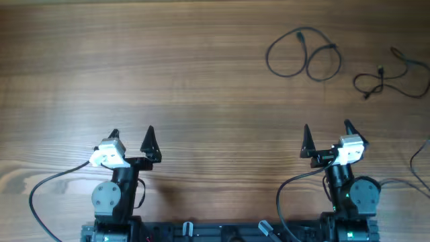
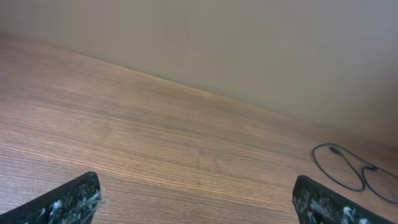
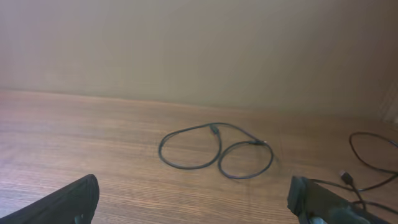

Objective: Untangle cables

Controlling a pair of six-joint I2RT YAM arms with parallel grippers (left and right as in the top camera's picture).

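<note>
Two thin dark cables lie at the far right of the wooden table. One cable (image 1: pixel 308 62) (image 3: pixel 186 168) forms two loops side by side, and part of it (image 2: pixel 348 171) shows at the right of the left wrist view. The other cable (image 1: pixel 380 72) (image 3: pixel 343 177) lies crumpled further right, apart from the first. My left gripper (image 1: pixel 132 133) (image 2: pixel 196 200) is open over bare wood at the near left. My right gripper (image 1: pixel 327 128) (image 3: pixel 194 198) is open too, well short of the looped cable. Neither holds anything.
Both arm bases (image 1: pixel 114 198) (image 1: pixel 349 195) stand at the table's front edge, with thicker black arm wires (image 1: pixel 40 188) (image 1: pixel 289 185) curling beside them. Another dark wire (image 1: pixel 416 161) enters at the right edge. A plain wall (image 3: pixel 199 50) rises behind the far edge.
</note>
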